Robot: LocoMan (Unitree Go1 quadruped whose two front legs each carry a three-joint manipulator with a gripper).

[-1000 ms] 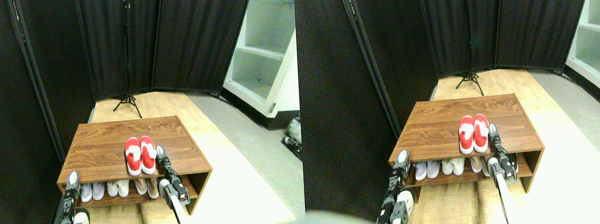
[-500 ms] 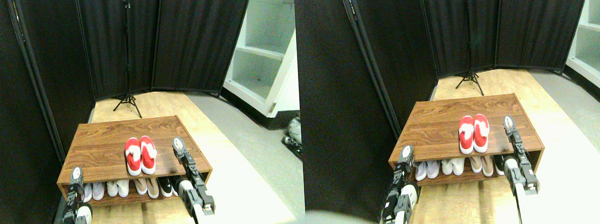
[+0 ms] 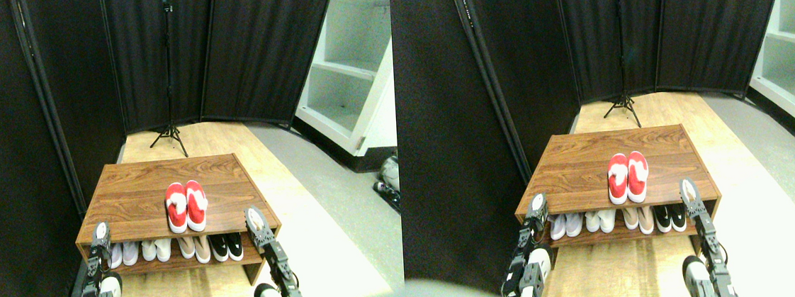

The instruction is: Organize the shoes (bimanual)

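Across the lower middle of the stereo pair view, a wooden shoe rack [image 3: 137,197] is filling the floor space, with white, beige and black pairs [image 3: 176,249] sitting on its lower shelf. Black folding screens [image 3: 222,51] are closing off the back, a tripod stand [image 3: 169,132] is standing before them, and a white shelving unit [image 3: 351,73] is occupying the upper right. Nothing is lying between either gripper and the rack top. Compared with half a second ago, the right gripper [image 3: 255,218] is sitting lower and further right, off the rack's right front corner, well apart from the shoes. The left gripper [image 3: 100,232] is hanging at the rack's left front corner as before. Whether either claw is apart or together cannot be told. The red shoes [image 3: 185,206] are resting side by side, touching, toes toward the camera, white lining showing, near the middle of the rack top.
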